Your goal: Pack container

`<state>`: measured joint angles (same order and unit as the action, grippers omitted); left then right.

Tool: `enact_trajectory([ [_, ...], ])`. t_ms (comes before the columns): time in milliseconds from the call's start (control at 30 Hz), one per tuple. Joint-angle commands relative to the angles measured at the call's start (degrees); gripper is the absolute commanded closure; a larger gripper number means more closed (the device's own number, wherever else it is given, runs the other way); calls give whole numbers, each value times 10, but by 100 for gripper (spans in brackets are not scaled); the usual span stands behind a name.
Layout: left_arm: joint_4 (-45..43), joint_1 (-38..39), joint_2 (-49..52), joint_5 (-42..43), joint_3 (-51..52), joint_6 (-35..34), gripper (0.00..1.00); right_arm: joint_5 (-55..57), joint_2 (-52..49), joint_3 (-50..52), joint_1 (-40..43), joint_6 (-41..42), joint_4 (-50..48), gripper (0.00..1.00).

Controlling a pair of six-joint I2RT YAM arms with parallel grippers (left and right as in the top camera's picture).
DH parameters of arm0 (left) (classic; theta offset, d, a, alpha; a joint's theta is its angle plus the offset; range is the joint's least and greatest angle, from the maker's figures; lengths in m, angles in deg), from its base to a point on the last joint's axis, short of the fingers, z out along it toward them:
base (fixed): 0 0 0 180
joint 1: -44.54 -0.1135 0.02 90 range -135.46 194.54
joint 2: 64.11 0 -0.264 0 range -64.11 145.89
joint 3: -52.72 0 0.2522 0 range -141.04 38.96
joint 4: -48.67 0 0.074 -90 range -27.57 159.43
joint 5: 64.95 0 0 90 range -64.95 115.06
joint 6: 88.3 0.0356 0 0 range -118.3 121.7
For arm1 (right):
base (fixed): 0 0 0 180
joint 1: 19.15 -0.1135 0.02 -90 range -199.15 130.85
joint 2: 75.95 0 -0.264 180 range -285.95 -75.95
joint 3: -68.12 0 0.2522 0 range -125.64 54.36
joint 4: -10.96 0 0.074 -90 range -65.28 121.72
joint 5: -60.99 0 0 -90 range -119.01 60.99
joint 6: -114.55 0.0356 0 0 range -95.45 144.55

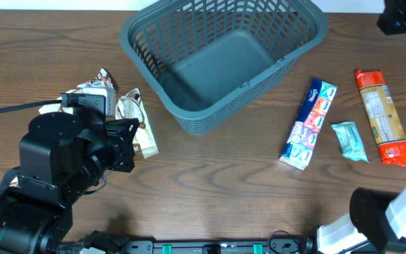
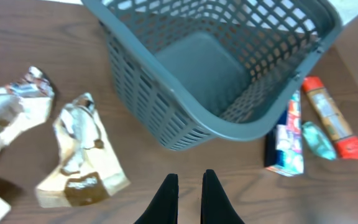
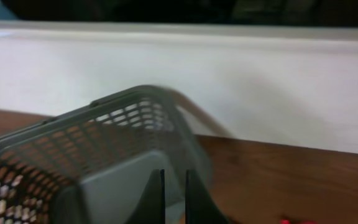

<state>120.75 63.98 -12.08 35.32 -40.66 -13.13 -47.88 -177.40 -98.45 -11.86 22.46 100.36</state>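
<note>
**Grey container empty, snacks lying all around it**

So the container [image 1: 210,116] sits at the far middle of the wooden table [image 1: 210,183], turned at an angle, with nothing on its floor. Three crumpled brown-and-white wrappers lie to its left, one [image 1: 136,127] just beside the lattice wall and the others [image 1: 97,83] further out. Off to the right there's a blue-and-white packet [image 1: 309,123], then a small teal one [image 1: 349,141], then a long orange-red one [image 1: 383,116], side by side and all apart from the container.

The left fingers [image 2: 166,199] hang over bare table just in front of the container's near wall, with a narrow gap and nothing between them. The right fingers [image 3: 156,202] are likewise narrow and holding nothing, pointing at the container's rim from the side.
</note>
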Motion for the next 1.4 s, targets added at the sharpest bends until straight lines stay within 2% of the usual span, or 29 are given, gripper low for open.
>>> enact_trajectory([
  [0,5,12,-1,43,-9,-23,94,-81,-42,2,2,8,0,99],
  [200,16,73,0,40,-9,-37,94,-110,-85,2,2,8,6,99],
  [533,11,232,24,-33,-9,-123,94,-116,-92,2,2,8,11,99],
  [767,1,322,73,-99,-9,-134,94,-172,-95,2,2,-2,11,99],
  [1033,-26,330,118,-143,-9,-118,94,-181,-102,2,0,-11,25,99],
  [1367,-34,330,167,-90,-9,-118,94,-200,-126,3,-7,-56,59,99],
])
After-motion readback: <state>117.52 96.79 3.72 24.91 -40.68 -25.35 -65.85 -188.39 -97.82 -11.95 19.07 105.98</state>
